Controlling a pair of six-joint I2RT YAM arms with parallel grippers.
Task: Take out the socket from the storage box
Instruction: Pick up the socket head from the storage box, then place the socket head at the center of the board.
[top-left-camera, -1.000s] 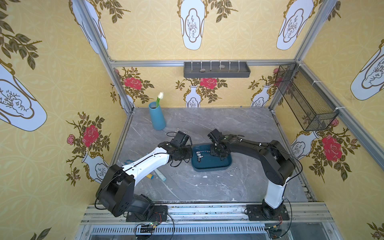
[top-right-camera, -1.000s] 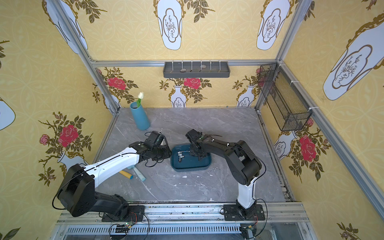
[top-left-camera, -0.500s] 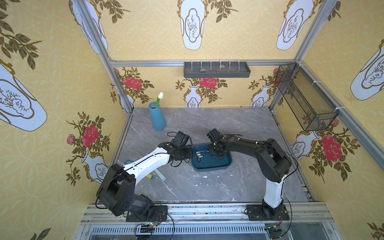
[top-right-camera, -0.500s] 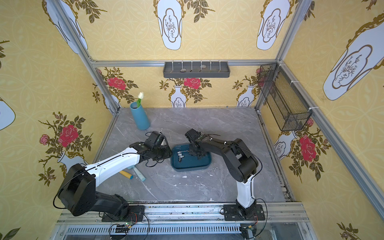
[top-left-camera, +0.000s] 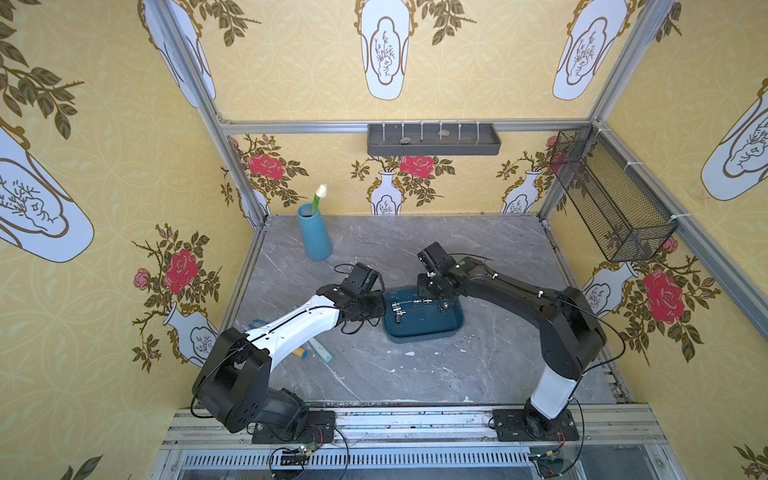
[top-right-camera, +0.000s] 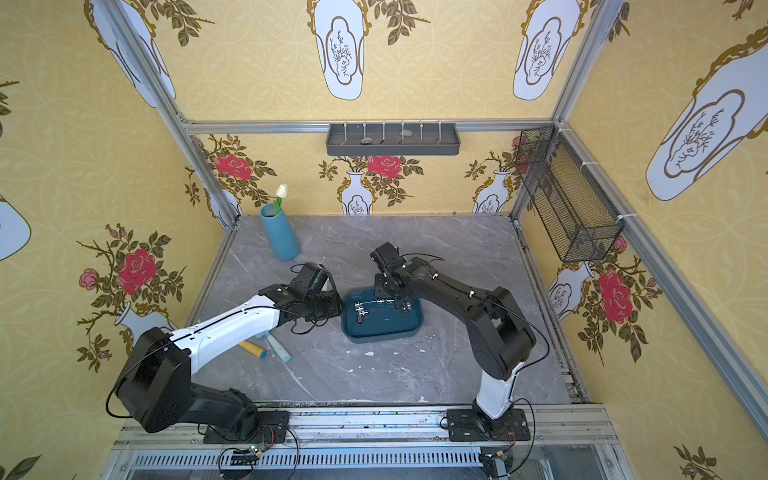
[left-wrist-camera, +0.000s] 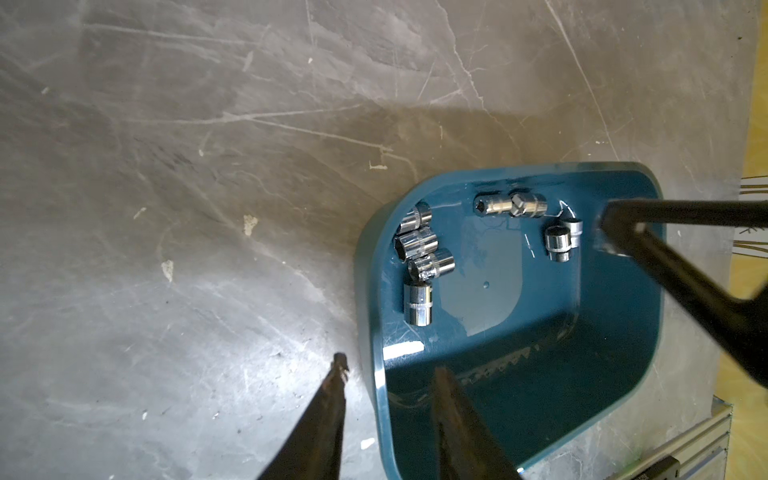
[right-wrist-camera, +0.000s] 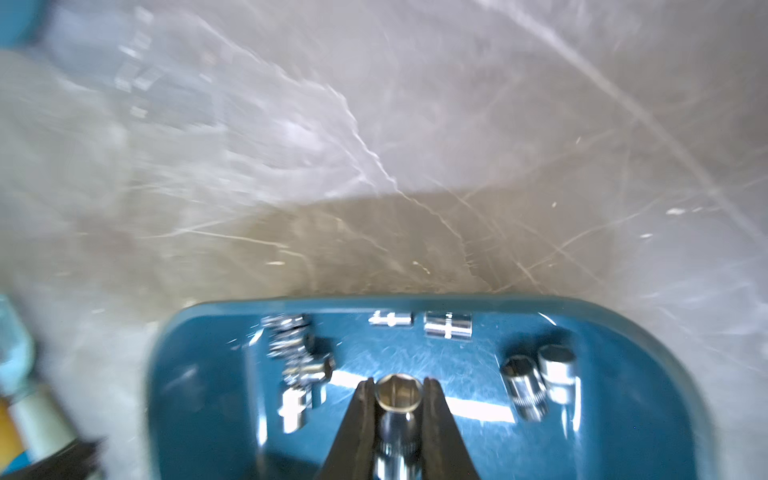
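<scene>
Your right gripper (right-wrist-camera: 399, 381) is closed on a socket (right-wrist-camera: 397, 430), one finger on each side of it. The socket is held above the storage box (top-left-camera: 432, 325). The box lies near the middle of the tabletop (top-left-camera: 415, 374). Your left gripper (left-wrist-camera: 390, 368) stands open astride the box's wall nearest the tabletop's left edge, one finger outside, one inside. More sockets (left-wrist-camera: 419, 249) lie loose inside.
</scene>
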